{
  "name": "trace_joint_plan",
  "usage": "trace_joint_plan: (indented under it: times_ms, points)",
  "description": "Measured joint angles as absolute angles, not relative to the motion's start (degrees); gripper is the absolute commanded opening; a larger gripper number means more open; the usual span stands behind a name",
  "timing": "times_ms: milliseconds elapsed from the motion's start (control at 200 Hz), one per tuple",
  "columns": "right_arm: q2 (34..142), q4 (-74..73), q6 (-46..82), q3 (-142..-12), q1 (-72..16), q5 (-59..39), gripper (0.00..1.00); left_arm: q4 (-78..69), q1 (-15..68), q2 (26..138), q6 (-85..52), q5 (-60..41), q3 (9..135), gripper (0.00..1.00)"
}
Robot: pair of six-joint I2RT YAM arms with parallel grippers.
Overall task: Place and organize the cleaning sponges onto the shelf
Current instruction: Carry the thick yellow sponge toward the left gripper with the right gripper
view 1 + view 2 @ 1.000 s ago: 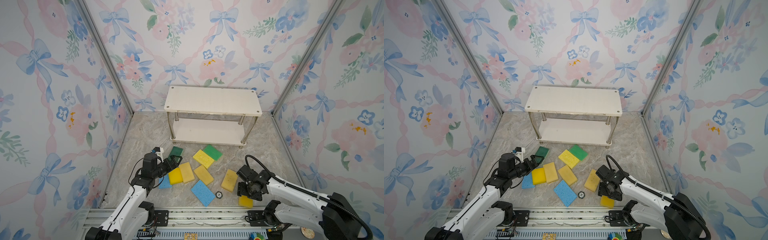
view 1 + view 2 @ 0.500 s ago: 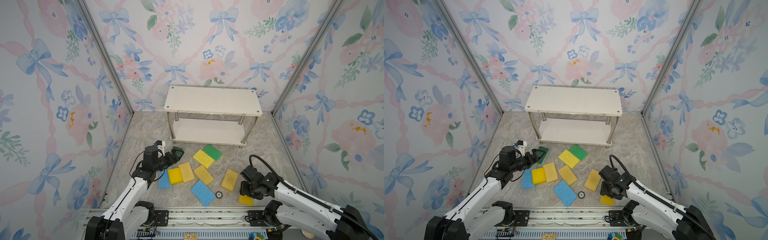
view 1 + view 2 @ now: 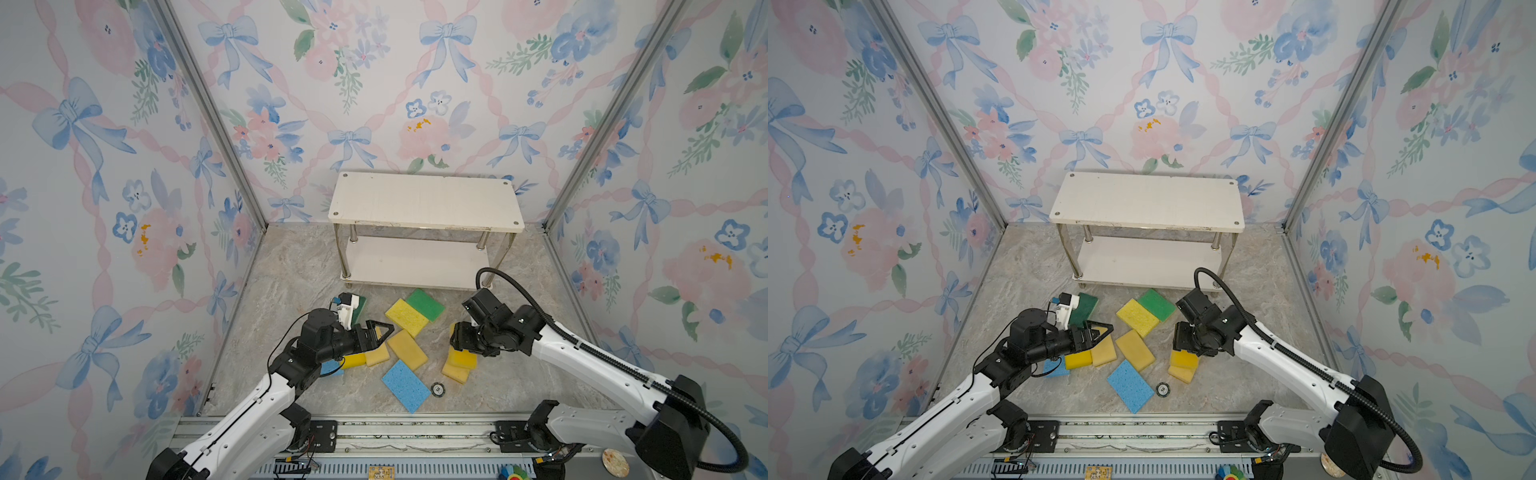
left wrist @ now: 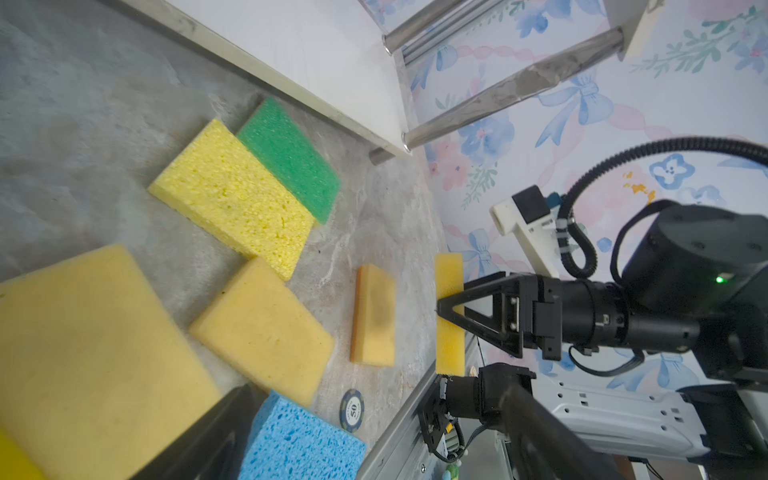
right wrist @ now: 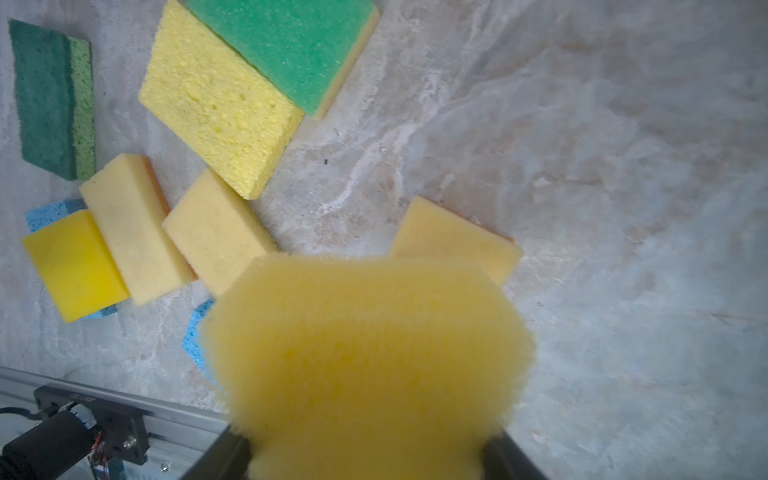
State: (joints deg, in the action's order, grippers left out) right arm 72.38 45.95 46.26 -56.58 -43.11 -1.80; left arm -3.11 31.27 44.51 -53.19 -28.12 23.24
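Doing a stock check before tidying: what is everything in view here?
shelf: one, white with chrome legs, at the back.
green sponges: two, green, on the floor before the shelf.
yellow sponges: five, yellow to tan, on the floor.
held sponge: one, yellow, in the right tool.
blue sponges: two, light blue, on the floor, one partly under a yellow one.
chip: one, black and white, beside a blue sponge.
left tool: one, black, open, above the yellow sponges.
right tool: one, black, shut on the held sponge.
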Motion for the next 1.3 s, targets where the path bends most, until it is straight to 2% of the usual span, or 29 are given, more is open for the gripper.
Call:
trace_joint_plan:
  times_ms: [185, 380, 700, 940, 1300]
  points:
    - [80.97, 43.18, 45.30, -64.42, -47.22, -4.34, 0.63, -4.60, 36.88, 41.67, -53.87, -25.58, 23.24, 0.93]
    - [86.26, 41.30, 44.91, -69.23, -50.11, -7.01, 0.63, -5.58, 38.37, 41.30, -54.11, -24.16, 22.31, 0.91]
    - [86.72, 39.88, 44.95, -71.66, -50.81, -9.47, 0.62, -8.03, 40.34, 42.59, -55.57, -22.44, 20.49, 0.84]
    - [86.72, 39.86, 45.01, -71.66, -51.31, -9.45, 0.62, -13.34, 45.71, 46.85, -57.76, -19.64, 20.47, 0.81]
    - [86.70, 39.88, 45.60, -71.68, -51.94, -9.02, 0.62, -15.51, 50.22, 52.88, -57.74, -15.42, 21.47, 0.64]
